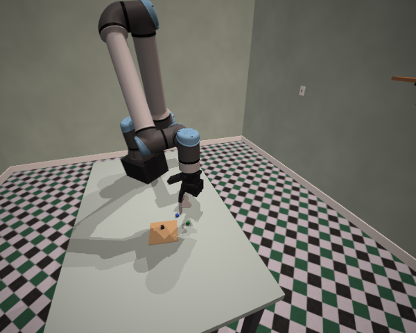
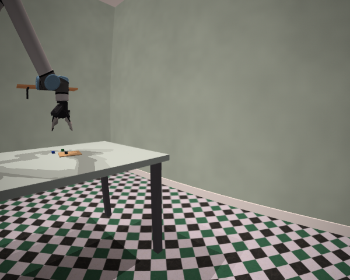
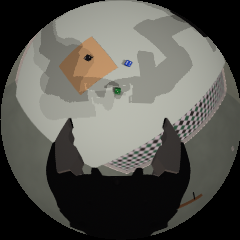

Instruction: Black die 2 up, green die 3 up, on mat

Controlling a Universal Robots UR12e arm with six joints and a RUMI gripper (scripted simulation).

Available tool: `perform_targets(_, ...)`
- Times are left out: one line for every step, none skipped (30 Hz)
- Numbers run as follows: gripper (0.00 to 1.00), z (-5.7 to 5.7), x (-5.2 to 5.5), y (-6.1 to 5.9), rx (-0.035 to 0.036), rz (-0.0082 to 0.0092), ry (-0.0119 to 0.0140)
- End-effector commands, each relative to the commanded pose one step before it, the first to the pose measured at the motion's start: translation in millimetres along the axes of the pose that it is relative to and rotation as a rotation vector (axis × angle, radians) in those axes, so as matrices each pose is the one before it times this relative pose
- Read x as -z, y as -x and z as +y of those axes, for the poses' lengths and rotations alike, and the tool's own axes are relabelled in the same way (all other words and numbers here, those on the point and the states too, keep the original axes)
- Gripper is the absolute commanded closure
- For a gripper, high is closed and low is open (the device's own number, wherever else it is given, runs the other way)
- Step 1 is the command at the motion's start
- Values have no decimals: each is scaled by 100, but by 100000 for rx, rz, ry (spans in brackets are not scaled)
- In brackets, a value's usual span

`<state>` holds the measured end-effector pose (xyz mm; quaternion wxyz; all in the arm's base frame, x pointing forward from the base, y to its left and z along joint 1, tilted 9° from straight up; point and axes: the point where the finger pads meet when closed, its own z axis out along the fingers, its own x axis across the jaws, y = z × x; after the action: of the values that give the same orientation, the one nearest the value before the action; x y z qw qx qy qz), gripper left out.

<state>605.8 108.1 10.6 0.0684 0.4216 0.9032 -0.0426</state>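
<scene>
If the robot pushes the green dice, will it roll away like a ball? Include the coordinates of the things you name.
Probably not far: the green die [image 1: 188, 223] [image 2: 62, 150] [image 3: 117, 91] looks like a little cube, so it would likely slide or tip over. It's probably light too, being so small.

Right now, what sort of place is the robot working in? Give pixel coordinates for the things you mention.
Perhaps a plain room set up for robot work: an arm [image 1: 125, 75] [image 2: 27, 39] over a table [image 1: 215, 286] [image 2: 123, 153], a checkered floor [image 1: 308, 229] [image 2: 229, 241], and a wall shelf [image 1: 409, 79] [image 2: 21, 86].
</scene>
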Motion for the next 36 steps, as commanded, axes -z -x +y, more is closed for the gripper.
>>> perform_targets(0, 50, 56, 38, -20, -63, -10)
perform_targets(0, 0, 0, 0, 0, 0, 0)
perform_targets(0, 0, 0, 0, 0, 0, 0)
perform_targets(0, 0, 0, 0, 0, 0, 0)
perform_targets(0, 0, 0, 0, 0, 0, 0)
perform_targets(0, 0, 0, 0, -9, 0, 0)
perform_targets(0, -1, -2, 0, -58, 0, 0)
perform_targets(0, -2, -6, 0, -152, 0, 0)
perform_targets(0, -4, -11, -1, -284, 0, 0)
perform_targets(0, -6, -17, -1, -449, 0, 0)
perform_targets(0, -8, -24, -2, -643, 0, 0)
perform_targets(0, -11, -33, -3, -860, 0, 0)
perform_targets(0, 0, 0, 0, 0, 0, 0)
perform_targets(0, 0, 0, 0, 0, 0, 0)
perform_targets(0, -14, -42, -3, -1096, 0, 0)
perform_targets(0, -17, -51, -4, -1346, 0, 0)
perform_targets(0, -20, -61, -4, -1606, 0, 0)
perform_targets(0, -23, -71, -5, -1873, 0, 0)
perform_targets(0, -26, -81, -5, -2142, 0, 0)
perform_targets(0, -28, -91, -5, -2410, 1, 0)
perform_targets(0, -31, -101, -5, -2674, 1, 0)
perform_targets(0, -33, -111, -5, -2931, 1, 0)
perform_targets(0, -34, -120, -4, -3177, 1, 0)
perform_targets(0, -35, -128, -3, -3411, 1, 0)
perform_targets(0, -36, -136, -3, -3629, 1, 0)
perform_targets(0, -36, -144, -1, -3831, 1, 0)
perform_targets(0, -36, -150, 0, -4013, 1, 0)
perform_targets(0, -32, -139, 1, -3717, 1, 0)
perform_targets(0, -4, -17, 0, -457, 0, 0)
perform_targets(0, 0, 0, 0, 0, 0, 0)
perform_targets(0, 0, 0, 0, 0, 0, 0)
perform_targets(0, -34, -161, 2, -4313, 1, 0)
perform_targets(0, -32, -165, 4, -4428, 1, 0)
perform_targets(0, -30, -168, 5, -4519, 0, 0)
perform_targets(0, -27, -165, 6, -4441, 0, 0)
perform_targets(0, -1, -5, 0, -143, 0, 0)
